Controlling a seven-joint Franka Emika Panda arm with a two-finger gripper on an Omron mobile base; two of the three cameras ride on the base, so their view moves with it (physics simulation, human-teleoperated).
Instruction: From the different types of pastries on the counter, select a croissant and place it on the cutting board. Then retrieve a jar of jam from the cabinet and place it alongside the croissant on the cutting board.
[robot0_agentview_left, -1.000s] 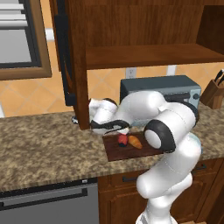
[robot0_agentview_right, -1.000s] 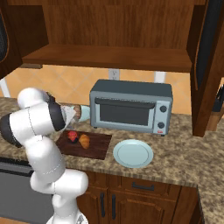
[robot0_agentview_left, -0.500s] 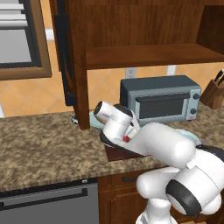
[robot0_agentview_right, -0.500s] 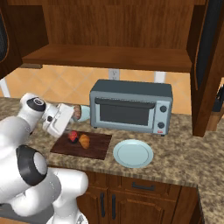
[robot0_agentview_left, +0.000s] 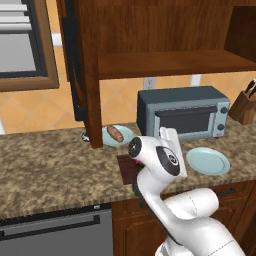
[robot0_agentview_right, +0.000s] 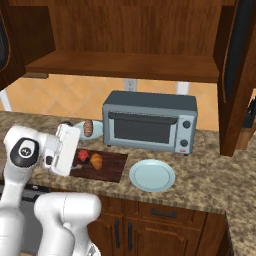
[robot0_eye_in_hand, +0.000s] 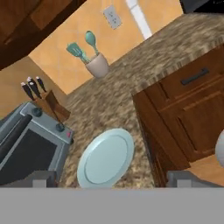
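Observation:
On the dark cutting board (robot0_agentview_right: 111, 169) the golden-orange croissant (robot0_agentview_right: 96, 161) lies right next to the jar of jam (robot0_agentview_right: 82, 156) with its red lid. My white hand (robot0_agentview_right: 66, 150) hovers just left of them, clear of both. The gripper (robot0_eye_in_hand: 112, 181) is open, its fingertips (robot0_eye_in_hand: 42, 179) wide apart with nothing between. It looks along the counter (robot0_eye_in_hand: 131, 87) toward the right end. In the left base view my arm covers most of the board (robot0_agentview_left: 125, 169). The brown loaf pastry (robot0_agentview_left: 115, 133) rests on a small plate behind. The cabinet shelf (robot0_agentview_left: 165, 64) above is bare.
A grey toaster oven (robot0_agentview_right: 150, 121) stands behind the board. An empty pale blue plate (robot0_agentview_right: 152, 175) lies to its right. A knife block (robot0_eye_in_hand: 46, 103) and a cup of utensils (robot0_eye_in_hand: 97, 64) stand further along. The open cabinet door (robot0_agentview_left: 80, 75) hangs over the counter's left part.
The hand has drawn back from the board and turned away toward the right. The jar stays on the board beside the croissant, let go.

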